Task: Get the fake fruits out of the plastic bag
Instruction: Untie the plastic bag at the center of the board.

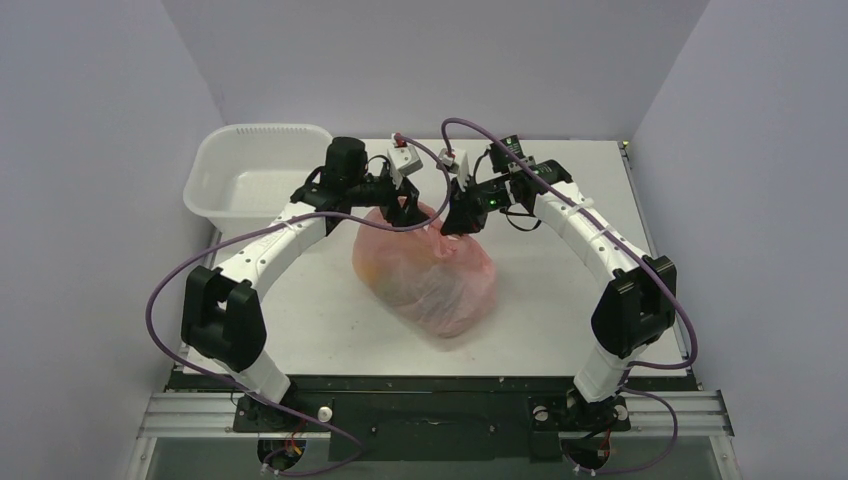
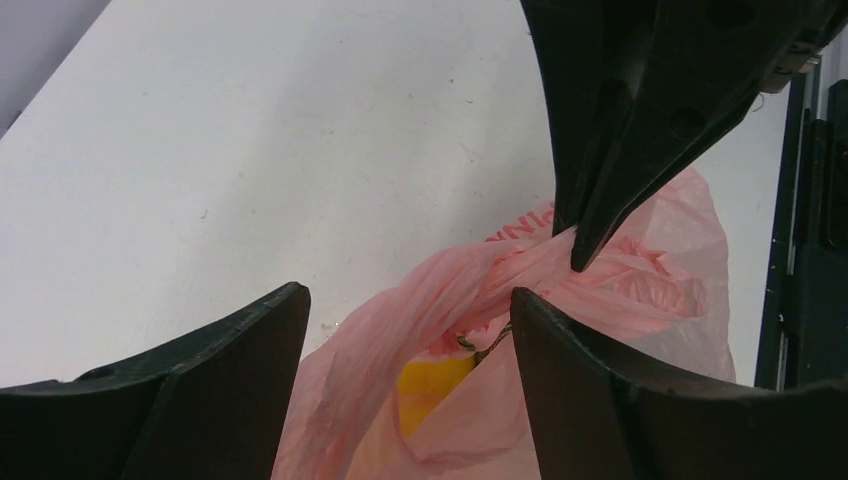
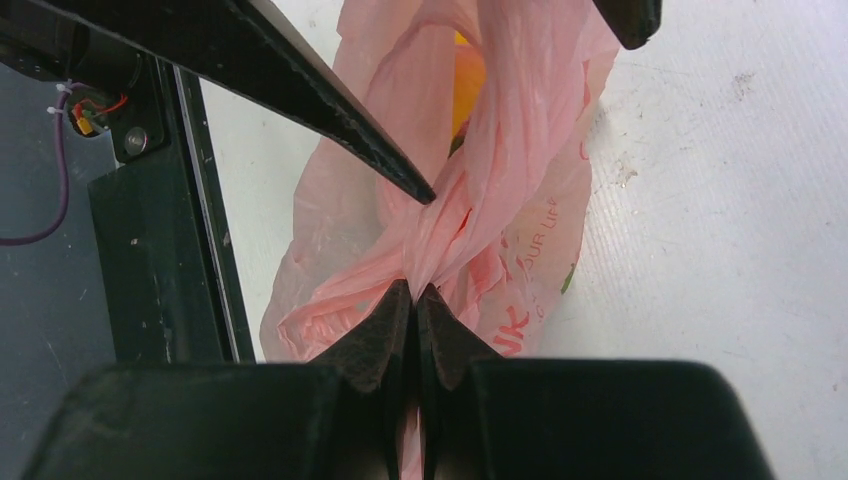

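Item: pink plastic bag, mid table, yellow fake fruit inside; right gripper clamped on twisted handle, left gripper apart astride it; advise pinching adjacent film, parting gently.

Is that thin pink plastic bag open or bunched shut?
Bunched shut: the thin pink plastic bag has its neck twisted into a rope, pinched by the right pincer. A yellow plastic fruit shows inside.

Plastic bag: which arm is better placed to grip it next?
Left. The left gripper is open astride the twisted neck of the plastic bag; the right gripper is shut on it.
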